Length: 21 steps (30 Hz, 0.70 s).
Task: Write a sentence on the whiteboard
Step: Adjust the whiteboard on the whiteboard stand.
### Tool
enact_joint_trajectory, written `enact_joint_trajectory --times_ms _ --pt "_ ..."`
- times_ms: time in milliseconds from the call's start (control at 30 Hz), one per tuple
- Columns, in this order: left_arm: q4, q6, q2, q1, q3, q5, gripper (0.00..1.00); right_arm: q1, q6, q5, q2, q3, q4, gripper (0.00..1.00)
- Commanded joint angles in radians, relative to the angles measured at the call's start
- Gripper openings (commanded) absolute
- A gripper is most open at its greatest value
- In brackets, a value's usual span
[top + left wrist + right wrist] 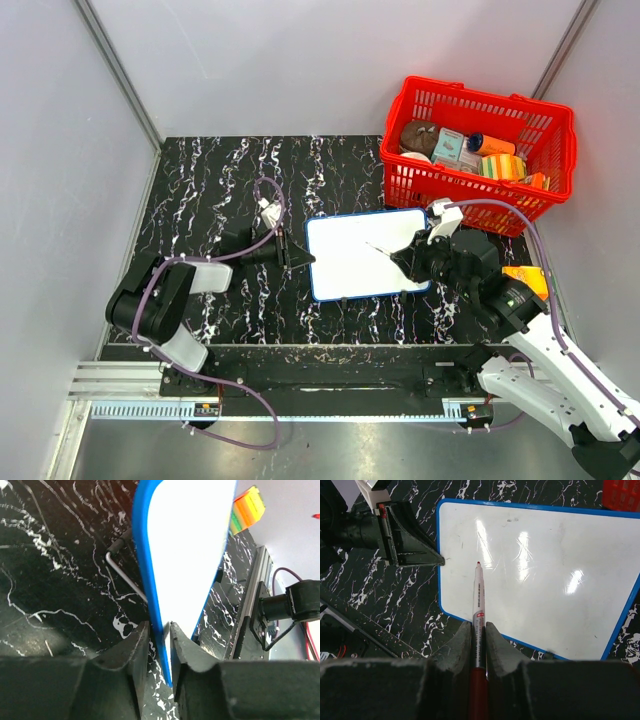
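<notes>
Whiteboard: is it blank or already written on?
Blank. The whiteboard shows only glare and faint specks, with no red words on it; the marker points at bare white surface.

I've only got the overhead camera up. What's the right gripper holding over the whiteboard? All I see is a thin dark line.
Observer: The right gripper is shut on a marker. It is uncapped, with its red tip pointing over the whiteboard.
Operator: Any writing on it yet?
Observer: None. The right wrist view shows a blank white surface with only glare spots.
Operator: And the left gripper, is it on the board?
Observer: The left gripper has the board's blue edge between its fingers. I can't tell how firmly they press.
</notes>
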Motion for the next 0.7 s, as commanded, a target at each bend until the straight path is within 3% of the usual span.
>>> enact_joint_trajectory --times_ms 0,33,67,167,233,267,433,667 --pt "-0.071 0.102 -0.051 -0.006 -0.005 -0.099 0.37 0.005 0.005 -0.013 -0.004 0.003 0.046 0.00" --pt "-0.084 0.106 -0.063 -0.006 -0.008 -0.106 0.56 0.005 0.006 -0.013 -0.002 0.003 0.044 0.00" --pt "-0.096 0.111 -0.079 -0.006 -0.009 -0.117 0.62 0.005 0.006 -0.015 -0.004 0.003 0.046 0.00" --pt "-0.154 0.122 -0.145 -0.006 -0.005 -0.151 0.76 0.005 0.006 -0.015 -0.007 0.003 0.044 0.00" --pt "-0.197 0.128 -0.198 -0.006 -0.002 -0.179 0.79 0.004 0.006 -0.015 -0.010 0.006 0.044 0.00" --pt "-0.214 0.129 -0.218 -0.007 0.000 -0.192 0.86 0.004 0.008 -0.013 -0.011 0.008 0.046 0.00" --pt "-0.349 0.136 -0.382 -0.007 -0.012 -0.312 0.99 0.005 0.013 -0.003 -0.017 0.008 0.052 0.00" --pt "-0.504 0.093 -0.629 -0.006 -0.049 -0.488 0.99 0.005 -0.004 -0.038 0.007 0.001 0.091 0.00"
